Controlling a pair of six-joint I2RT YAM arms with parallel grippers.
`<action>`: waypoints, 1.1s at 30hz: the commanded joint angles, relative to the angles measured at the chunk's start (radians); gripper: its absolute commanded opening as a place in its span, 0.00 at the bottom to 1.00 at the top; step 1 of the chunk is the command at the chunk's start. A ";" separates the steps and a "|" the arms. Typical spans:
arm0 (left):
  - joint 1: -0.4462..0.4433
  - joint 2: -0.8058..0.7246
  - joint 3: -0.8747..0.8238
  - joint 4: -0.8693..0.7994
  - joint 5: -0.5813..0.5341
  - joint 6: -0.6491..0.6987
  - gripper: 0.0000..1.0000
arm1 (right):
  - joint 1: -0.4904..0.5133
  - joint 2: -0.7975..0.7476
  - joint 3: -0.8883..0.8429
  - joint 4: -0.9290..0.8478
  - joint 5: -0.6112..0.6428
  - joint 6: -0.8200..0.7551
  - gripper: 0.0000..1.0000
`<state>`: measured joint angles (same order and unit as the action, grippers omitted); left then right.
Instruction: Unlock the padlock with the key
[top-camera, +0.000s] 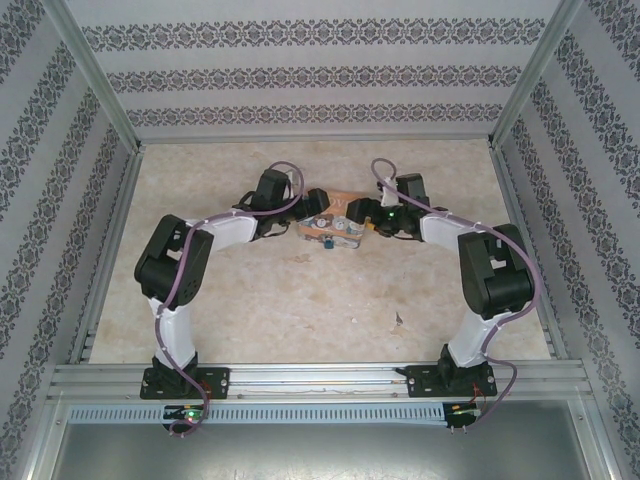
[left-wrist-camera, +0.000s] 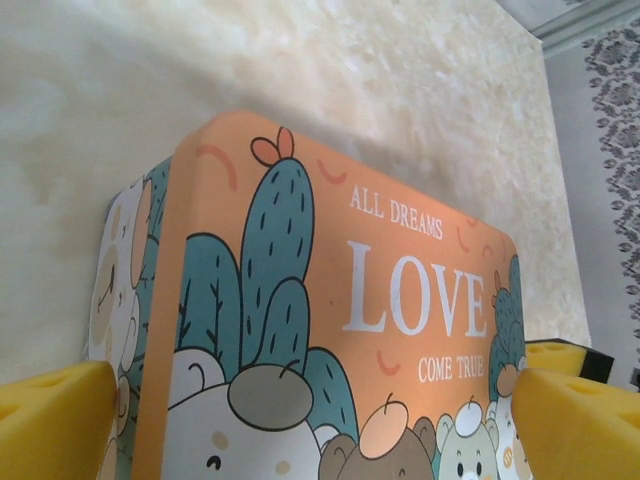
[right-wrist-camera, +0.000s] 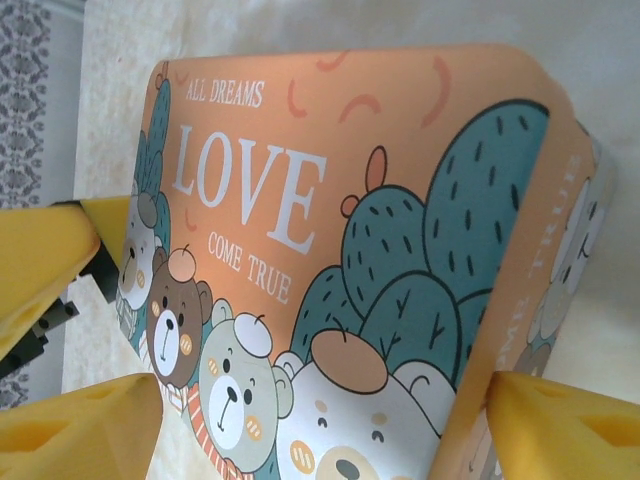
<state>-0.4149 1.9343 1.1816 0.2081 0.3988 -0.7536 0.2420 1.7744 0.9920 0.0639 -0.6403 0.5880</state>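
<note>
The box (left-wrist-camera: 400, 290) marked LOVE is straddled by the left fingers (left-wrist-camera: 55, 420), which are spread wide with one at each near corner. From the opposite end it is bracketed by the right fingers (right-wrist-camera: 80, 430), also wide apart; whether it is pinched cannot be told. The padlock (top-camera: 327, 243) is spotted as a blue speck on the front side of the box, just on the near side of both pairs of fingers. The key cannot be made out.

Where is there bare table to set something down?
Bare table: the patch between the box and the arm bases, and the strip between box and back wall. Crowded: left end effector and right end effector flank the box.
</note>
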 joint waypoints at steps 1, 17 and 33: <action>-0.001 -0.072 -0.024 0.056 0.066 0.025 1.00 | 0.085 -0.023 -0.001 0.084 -0.037 0.038 0.82; 0.090 -0.075 -0.073 0.030 0.049 0.026 1.00 | 0.184 -0.009 -0.008 0.089 0.103 0.077 0.82; 0.170 -0.218 -0.144 -0.004 -0.046 0.111 1.00 | 0.183 -0.180 -0.019 -0.173 0.377 -0.051 0.91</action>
<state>-0.2691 1.8206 1.0698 0.2062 0.3832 -0.6910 0.4171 1.6794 0.9901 -0.0093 -0.3664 0.6033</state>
